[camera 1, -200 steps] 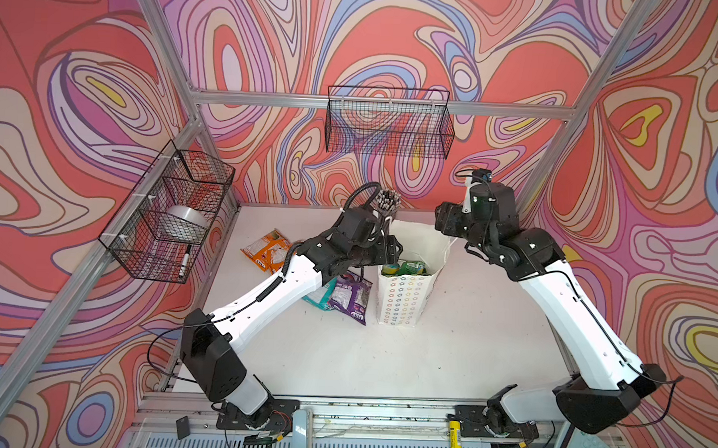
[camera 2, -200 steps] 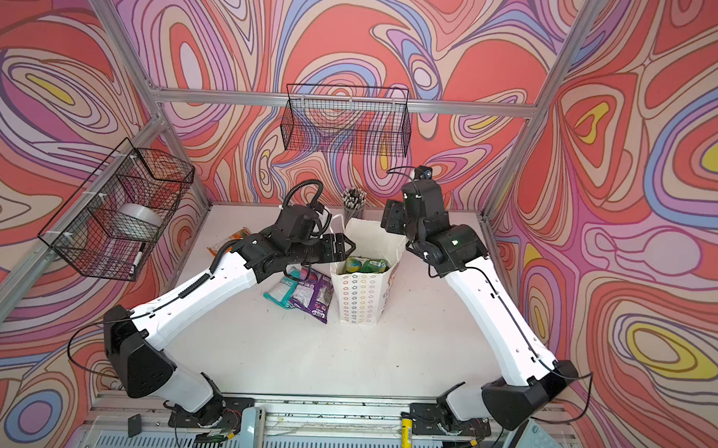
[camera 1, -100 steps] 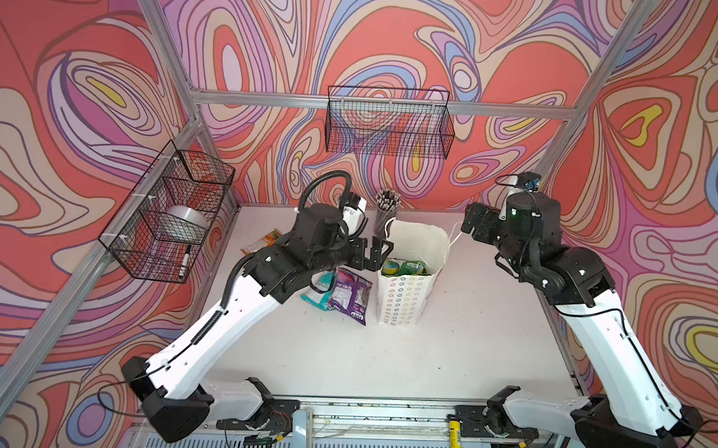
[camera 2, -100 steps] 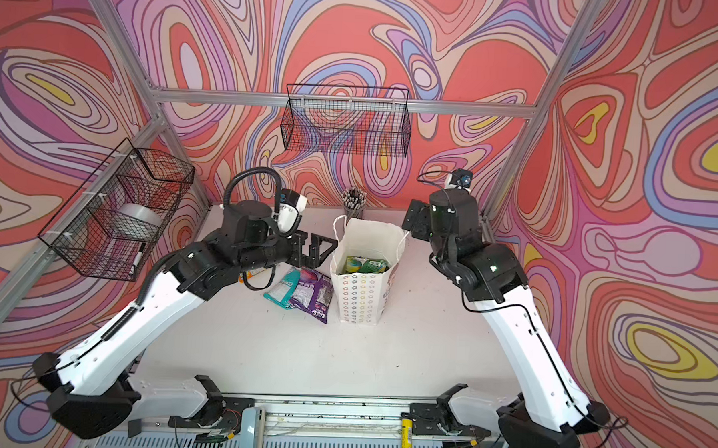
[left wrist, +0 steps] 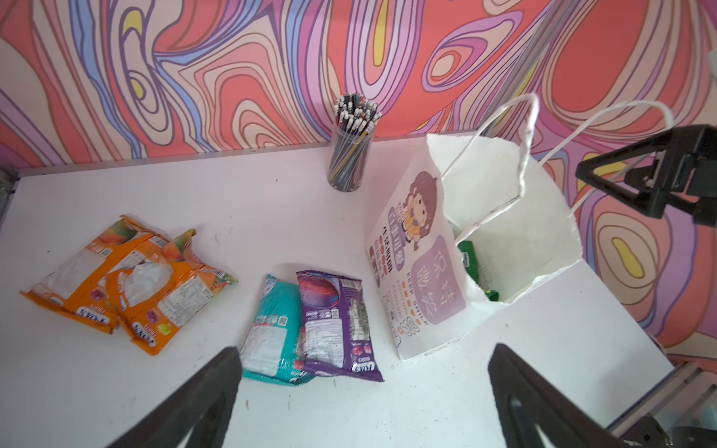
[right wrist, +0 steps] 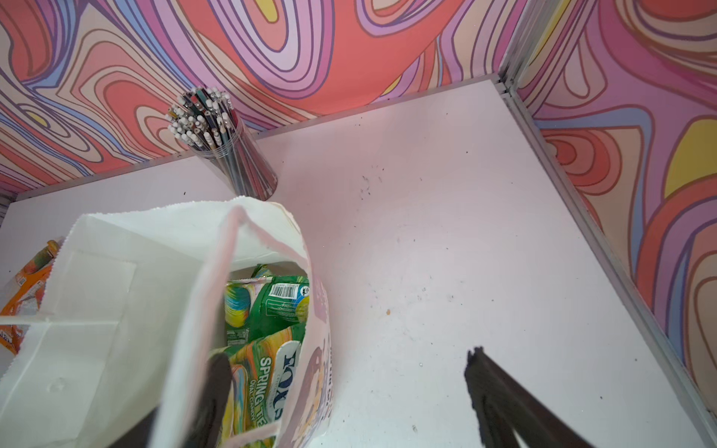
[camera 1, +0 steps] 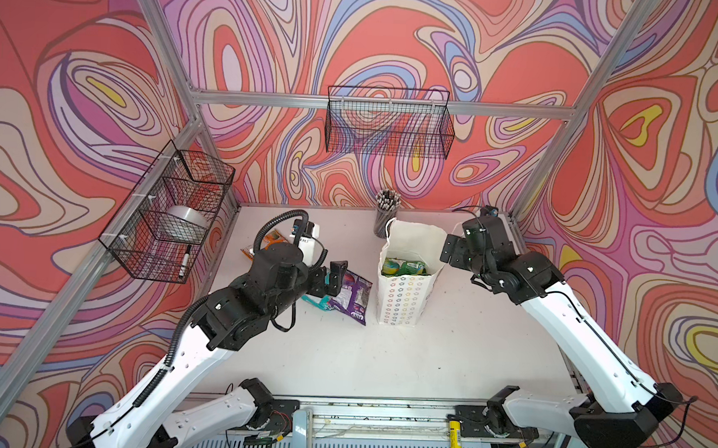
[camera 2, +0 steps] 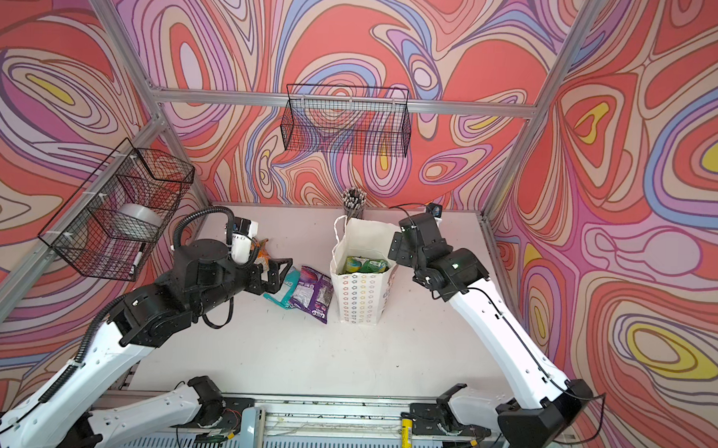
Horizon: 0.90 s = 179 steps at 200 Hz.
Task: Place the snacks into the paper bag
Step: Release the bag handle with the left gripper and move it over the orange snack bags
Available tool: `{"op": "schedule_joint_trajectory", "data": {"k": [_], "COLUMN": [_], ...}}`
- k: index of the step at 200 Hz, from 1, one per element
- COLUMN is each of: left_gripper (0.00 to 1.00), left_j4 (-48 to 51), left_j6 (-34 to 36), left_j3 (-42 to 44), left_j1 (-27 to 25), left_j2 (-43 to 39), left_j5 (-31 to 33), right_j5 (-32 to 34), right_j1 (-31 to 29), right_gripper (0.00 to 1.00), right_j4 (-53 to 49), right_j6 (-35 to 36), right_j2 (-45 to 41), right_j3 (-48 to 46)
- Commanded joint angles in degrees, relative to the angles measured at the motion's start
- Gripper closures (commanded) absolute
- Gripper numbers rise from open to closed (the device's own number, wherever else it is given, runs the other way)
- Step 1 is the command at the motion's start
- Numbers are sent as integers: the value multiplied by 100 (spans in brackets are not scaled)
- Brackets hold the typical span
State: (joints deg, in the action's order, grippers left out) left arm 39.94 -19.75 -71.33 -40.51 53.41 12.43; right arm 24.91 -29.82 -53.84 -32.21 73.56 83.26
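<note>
The left gripper (camera 2: 278,274) has its jaws wide apart and holds nothing; the purple pouch (left wrist: 333,322) and the teal pouch (left wrist: 271,322) lie on the table (left wrist: 271,217) just below and in front of it, and two orange pouches (left wrist: 116,271) lie further to its side. The right gripper (right wrist: 347,366) is also spread and empty, just beside the rim of the upright paper bag (camera 1: 404,302), with green snacks (right wrist: 271,310) inside

Paper bag (camera 1: 403,304) upright w/ green snacks (camera 1: 403,267) inside, purple pouch (camera 1: 356,295) just beside it.
</note>
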Motion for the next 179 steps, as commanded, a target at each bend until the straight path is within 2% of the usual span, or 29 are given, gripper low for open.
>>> {"op": "schedule_joint_trajectory", "data": {"k": [1, 42, 47, 67, 88, 110, 128, 150, 179], "left_gripper": [0, 0, 0, 0, 0, 0, 0, 0, 0], "left_j4": [302, -17, -32, -27, -70, -142, -189, -188, -263], "left_j6": [300, 545, 546, 589, 640, 380, 218, 168, 52], "left_j3": [154, 702, 724, 756, 828, 878, 871, 871, 972], "left_j1": [-9, 6, 44, 111, 383, 989, 1458, 1658, 1771], "left_j2": [-200, -438, -440, -438, -381, -256, -161, -163, -104], "left_j5": [474, 566, 481, 363, 58, -576, -1080, -1282, -1165], "right_j5": [-77, -134, -135, -130, -154, -279, -327, -257, -439], "right_j1": [-50, -51, -50, -54, -54, -50, -50, -50, -50], "right_gripper": [5, 20, 24, 54, 63, 82, 90, 100, 100], "right_j4": [354, 331, 338, 475, 346, 298, 202, 58, 192], "right_j6": [-294, -596, -609, -563, -589, -622, -624, -555, -419], "right_j2": [92, 492, 495, 463, 633, 638, 616, 648, 622], "right_j3": [-202, -259, -265, -318, -252, -206, -98, -11, -156]}}
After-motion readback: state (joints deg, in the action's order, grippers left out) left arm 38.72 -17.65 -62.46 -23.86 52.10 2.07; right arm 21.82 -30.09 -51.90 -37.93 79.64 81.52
